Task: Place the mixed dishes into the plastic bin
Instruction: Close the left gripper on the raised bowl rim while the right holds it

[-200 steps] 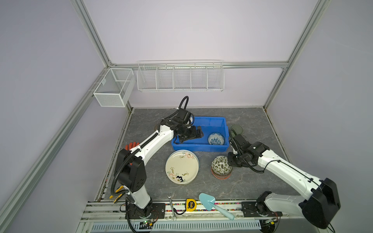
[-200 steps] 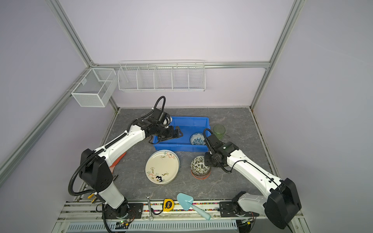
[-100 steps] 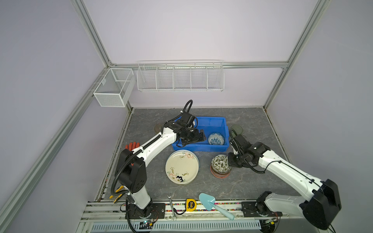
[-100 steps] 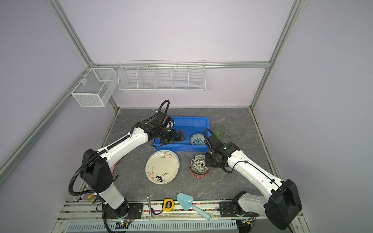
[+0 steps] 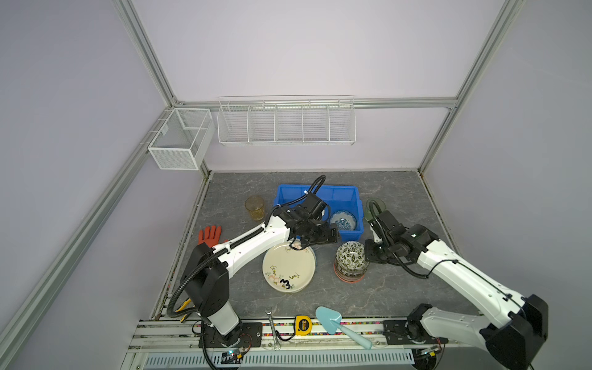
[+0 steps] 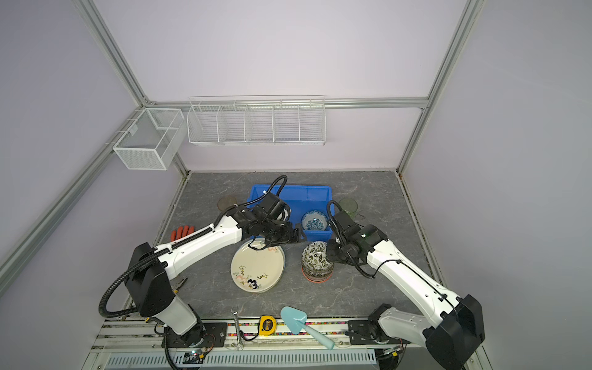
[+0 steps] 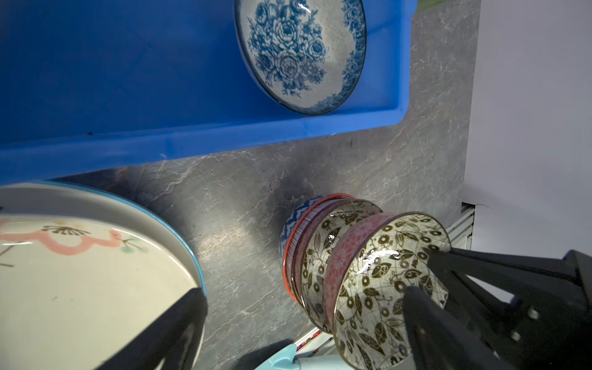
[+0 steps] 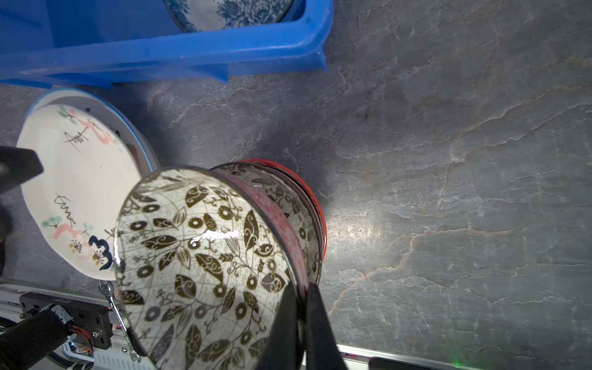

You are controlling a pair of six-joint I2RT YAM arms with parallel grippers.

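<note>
In both top views the job looks barely begun. Only 1 blue flowered bowl [image 5: 343,220] lies in the bin [image 5: 339,193], at its right end. Left to move are the plates [image 5: 288,267] with the "3" on top, the stack of bowls [image 5: 351,261] just right of them, the yellow cup [image 5: 255,207] left of the bin and the green cup [image 5: 373,204] right of it. The left jaws hang wide and empty over the bin's near wall and the far edge of the plates. The right jaws meet the stack's right side. A glove [image 5: 209,235], trowel [image 5: 333,320], tape measure [image 5: 302,324] and spanner [image 5: 272,323] lie along the edges of the desk [image 5: 400,198], out of the way, I judge.

The left wrist view shows the wide jaws empty, with bare desk between the plates [image 7: 80,272] and the stack [image 7: 320,256]. The other arm's jaws are on the top bowl [image 7: 384,272].

The right wrist view shows the right jaws pinched shut on the rim of the top bowl [image 8: 205,256]. That bowl must clear the bin's near wall [image 8: 192,54], and the left arm hangs over that path, which is likely the main hindrance.
</note>
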